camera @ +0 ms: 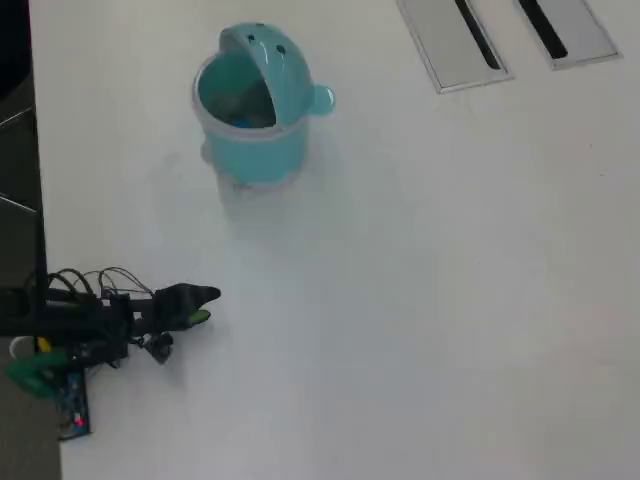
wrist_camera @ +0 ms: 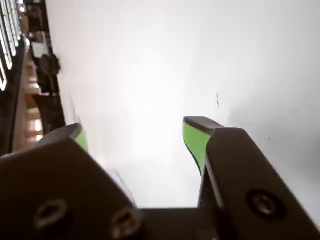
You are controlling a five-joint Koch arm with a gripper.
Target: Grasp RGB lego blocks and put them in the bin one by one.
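Note:
The round light teal bin [camera: 257,158] stands upright at the upper left of the white table in the overhead view, its domed lid [camera: 262,46] tipped back and its mouth showing. No lego blocks show in either view, and the bin's inside is too dim to read. My gripper [camera: 206,305] rests low at the lower left of the table, well below the bin and apart from it. In the wrist view the gripper [wrist_camera: 136,127] is open, its green-padded fingers [wrist_camera: 194,140] spread wide with only bare white table between them.
Two flat grey panels [camera: 455,45] [camera: 560,28] with dark slots lie at the table's top right. The table's left edge [camera: 35,200] runs just beside the arm's base and wiring [camera: 70,330]. Dark clutter [wrist_camera: 45,65] lines the wrist view's left side.

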